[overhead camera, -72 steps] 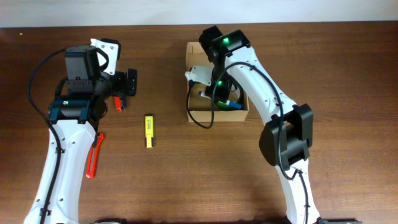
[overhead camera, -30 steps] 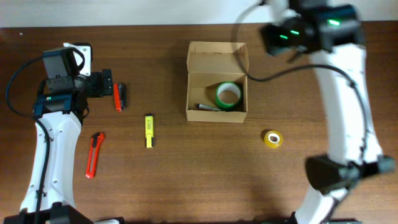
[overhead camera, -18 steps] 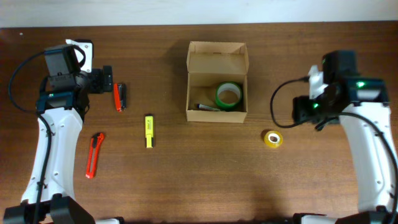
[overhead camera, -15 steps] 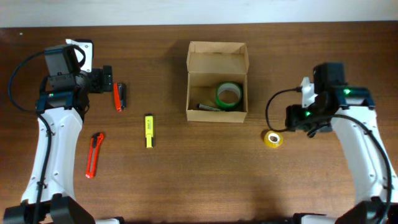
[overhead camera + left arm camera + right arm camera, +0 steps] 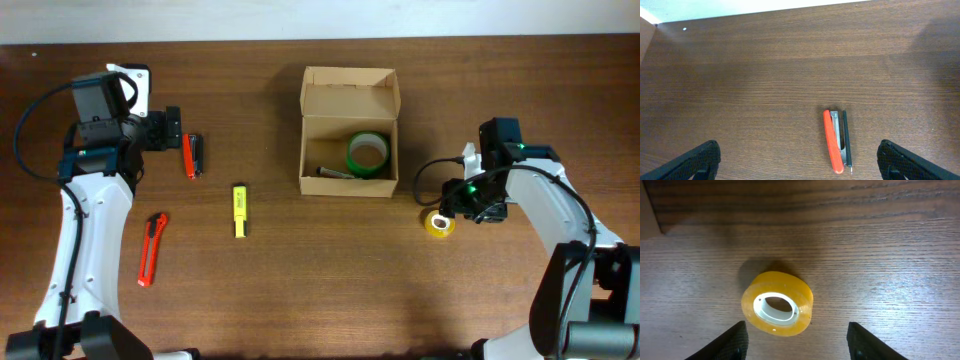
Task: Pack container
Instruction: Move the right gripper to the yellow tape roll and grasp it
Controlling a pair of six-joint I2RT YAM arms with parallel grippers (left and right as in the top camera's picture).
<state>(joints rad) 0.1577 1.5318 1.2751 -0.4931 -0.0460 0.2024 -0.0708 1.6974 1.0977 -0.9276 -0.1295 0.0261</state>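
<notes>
The container [image 5: 349, 130], a light-brown cardboard box, stands open at table centre with its flap lid back. Inside lie a green tape roll [image 5: 367, 154] and a dark pen [image 5: 330, 172]. A yellow tape roll [image 5: 438, 223] lies flat on the table to the box's lower right. My right gripper [image 5: 455, 205] hovers right by it, open. In the right wrist view the roll [image 5: 777, 304] sits just ahead of the gripper [image 5: 800, 342], touching neither finger. My left gripper [image 5: 172, 130] is wide open, with a red stapler [image 5: 836, 141] ahead of it [image 5: 802, 162].
A yellow highlighter [image 5: 239, 210] and a red utility knife [image 5: 150, 250] lie on the left half of the brown wooden table [image 5: 320, 290]. The stapler [image 5: 191, 155] is right of the left gripper. A box corner [image 5: 647, 205] shows at the right wrist view's upper left.
The right arm has left the box, swung out to the right and come down beside the yellow tape roll. The left arm has held still for the last second.
</notes>
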